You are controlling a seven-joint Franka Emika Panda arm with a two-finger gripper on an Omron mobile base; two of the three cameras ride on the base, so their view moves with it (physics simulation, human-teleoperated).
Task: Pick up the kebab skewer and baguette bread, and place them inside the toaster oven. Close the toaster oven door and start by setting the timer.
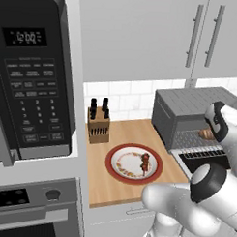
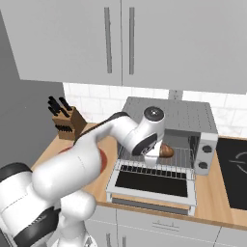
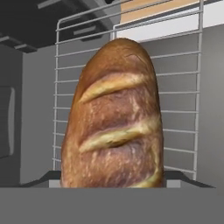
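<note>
The wooden counter point(image 1: 119, 188) is light brown. Above it, the wall point(image 1: 126, 94) has white tiles. Grey cupboards point(image 2: 120, 38) with long handles hang over the counter. A knife block point(image 1: 98, 123) stands at the back of the counter, near the wall. A big black microwave point(image 1: 32, 78) hangs left of the counter. A black cooktop point(image 2: 234, 173) sits at the counter's right end.

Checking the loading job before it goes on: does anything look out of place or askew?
Nothing stands out. The baguette is over the rack in the open toaster oven, door down; the kebab skewer waits on the plate.
</note>
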